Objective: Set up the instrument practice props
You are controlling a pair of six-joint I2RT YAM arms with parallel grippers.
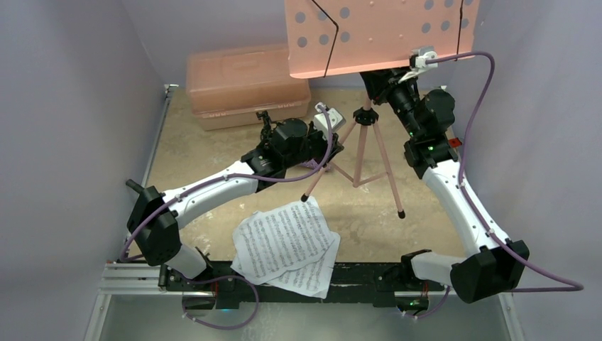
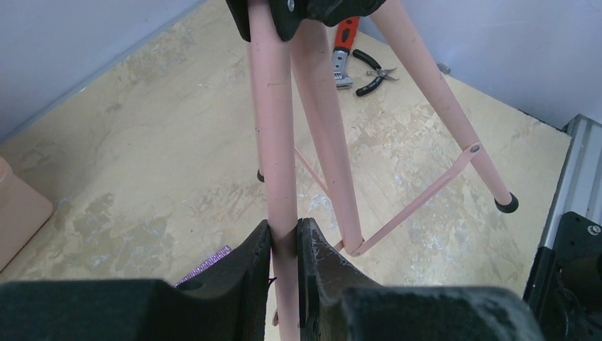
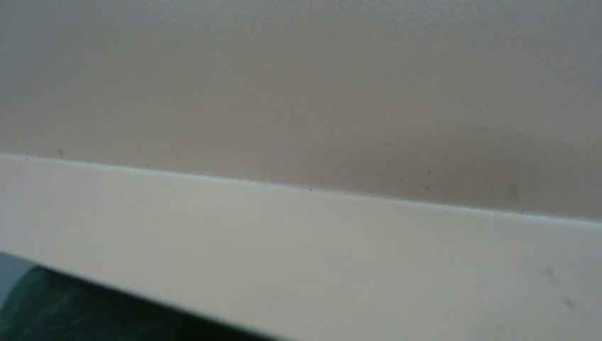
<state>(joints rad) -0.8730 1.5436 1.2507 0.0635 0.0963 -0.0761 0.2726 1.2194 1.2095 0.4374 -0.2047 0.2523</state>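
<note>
Centrally, the pink perforated music stand with tripod legs (image 1: 383, 35) stands upright; the left gripper (image 2: 284, 238) clamps one leg. The right gripper (image 1: 380, 77) meets its panel's lower edge, jaws' state indeterminable.

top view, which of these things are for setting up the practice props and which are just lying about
For the job: pink music stand, with the left pincer shut on one leg; sheet-music pages.
Lying about: salmon lidded case; red-handled tool; black-handled pliers.
</note>
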